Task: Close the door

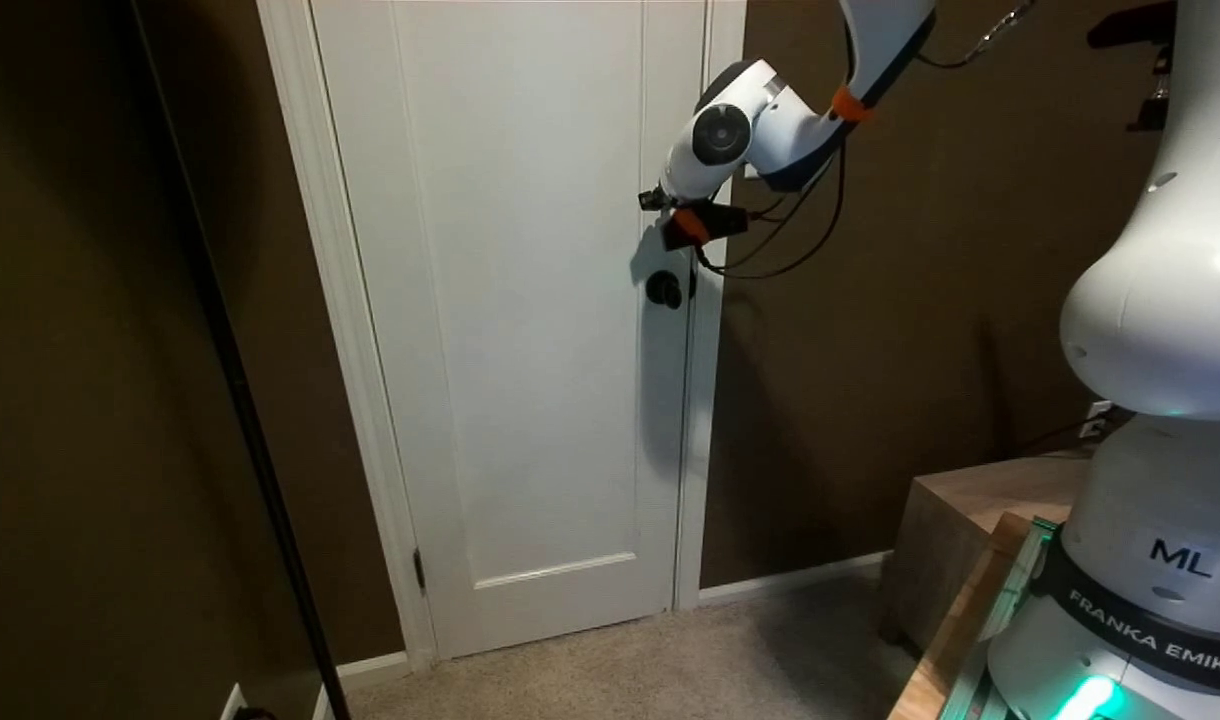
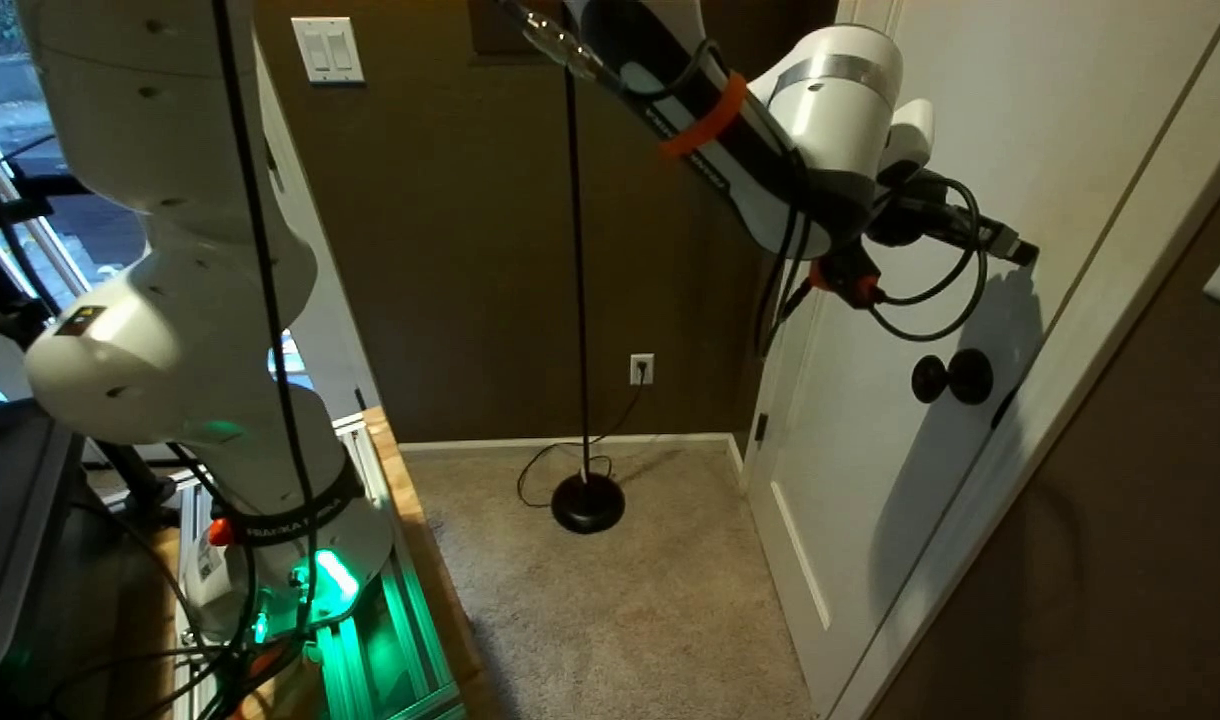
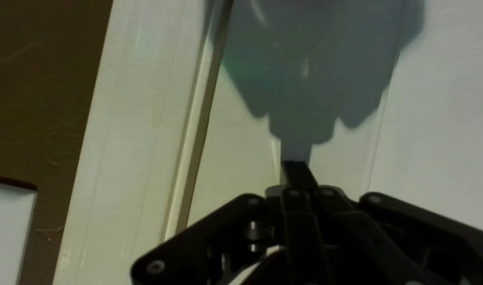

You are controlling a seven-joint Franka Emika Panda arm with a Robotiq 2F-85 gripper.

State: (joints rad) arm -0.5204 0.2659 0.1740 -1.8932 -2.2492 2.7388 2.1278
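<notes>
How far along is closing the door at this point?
Done: the tall white panelled door looks shut, or nearly, within its white frame trim. In hand: the black two-fingered tool, fingers together, has its tip at or near the door above the small dark round knob, perhaps pressing. Left: possibly a last push, then backing off; whether the door has latched cannot be seen.

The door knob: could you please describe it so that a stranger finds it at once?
Find the tall white door, then its long edge opposite the visible hinge. Below the gripper there sits the knob. It is small, dark and round, and unlike the dark gripper above, it is mounted on the door itself.
</notes>
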